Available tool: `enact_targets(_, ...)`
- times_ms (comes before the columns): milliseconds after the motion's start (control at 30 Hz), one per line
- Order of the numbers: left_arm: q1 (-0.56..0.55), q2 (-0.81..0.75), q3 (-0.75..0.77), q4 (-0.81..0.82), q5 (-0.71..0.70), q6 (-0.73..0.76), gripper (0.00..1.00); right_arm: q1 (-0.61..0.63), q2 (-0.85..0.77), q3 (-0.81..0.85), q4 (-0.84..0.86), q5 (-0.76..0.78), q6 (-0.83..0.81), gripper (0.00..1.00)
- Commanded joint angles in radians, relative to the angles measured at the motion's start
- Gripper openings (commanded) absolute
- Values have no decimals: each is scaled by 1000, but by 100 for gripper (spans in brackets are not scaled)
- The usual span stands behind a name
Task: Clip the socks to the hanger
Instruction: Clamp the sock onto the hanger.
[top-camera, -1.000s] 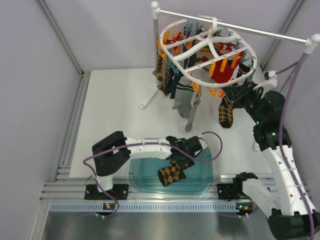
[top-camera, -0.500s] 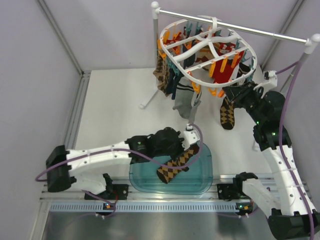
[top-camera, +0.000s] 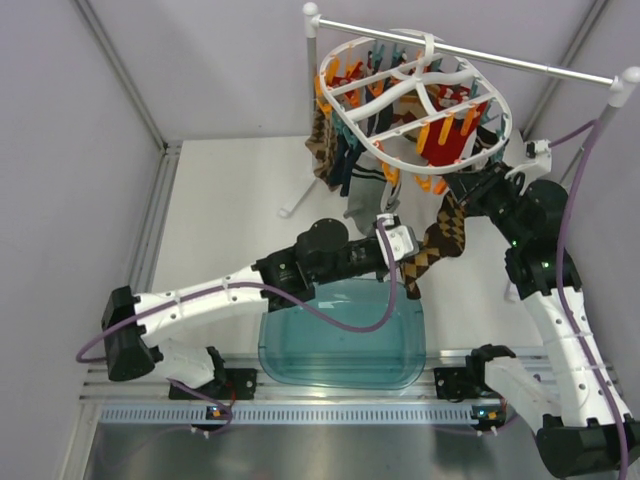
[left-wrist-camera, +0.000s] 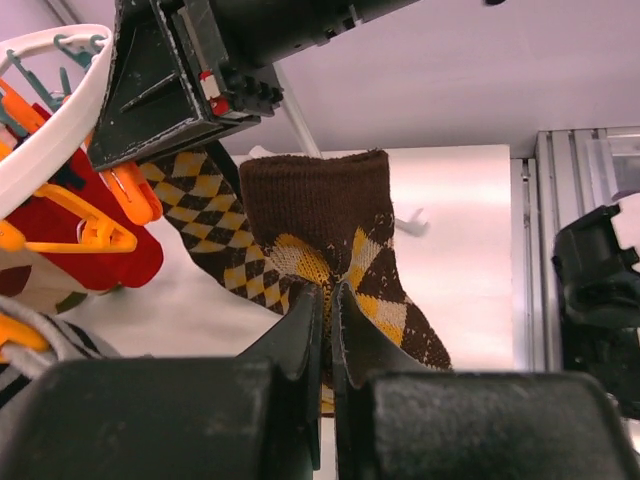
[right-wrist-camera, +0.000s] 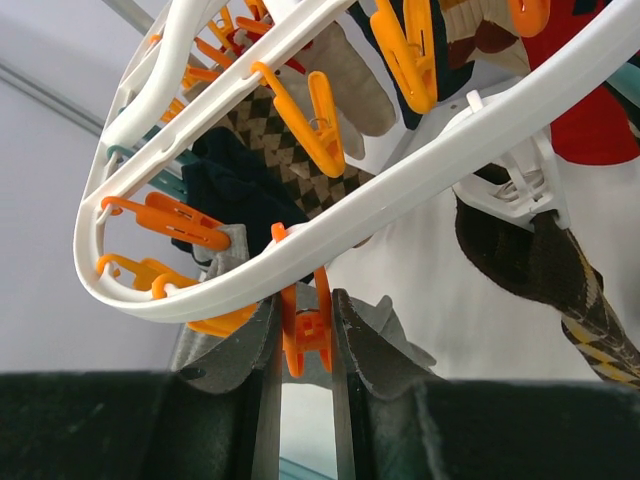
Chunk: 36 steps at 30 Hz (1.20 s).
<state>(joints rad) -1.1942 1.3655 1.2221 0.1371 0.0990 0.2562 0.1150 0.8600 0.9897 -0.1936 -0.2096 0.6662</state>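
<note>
Lift the sock, pinched tight just below its brown cuff in the closed left tool, from its place in the air over the counter toward 1 o'clock. Bring it up to the orange clip at the 5 o'clock side of the hanger. Hold the right tool squeezed on that clip, to open its mouth. Feed in only the cuff edge, clear of the second checked sock hanging just beside. Release the clip first, then the sock.

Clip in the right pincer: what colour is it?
The clip is orange; the right wrist view shows it best.
</note>
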Motion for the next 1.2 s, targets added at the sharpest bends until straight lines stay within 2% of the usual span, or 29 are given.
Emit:
enact_targets(0, 82, 56, -15, 189, 114, -20, 0, -5, 5, 41, 26, -4, 24, 0)
enact_targets(167, 195, 135, -21, 298, 225, -149, 0, -5, -4, 41, 25, -14, 26, 0)
enact_targets(533, 265, 211, 23, 309, 396, -290, 0, -5, -24, 33, 23, -36, 41, 0)
enact_targets(1167, 300, 310, 122, 262, 403, -327, 0, -5, -42, 17, 25, -62, 33, 0)
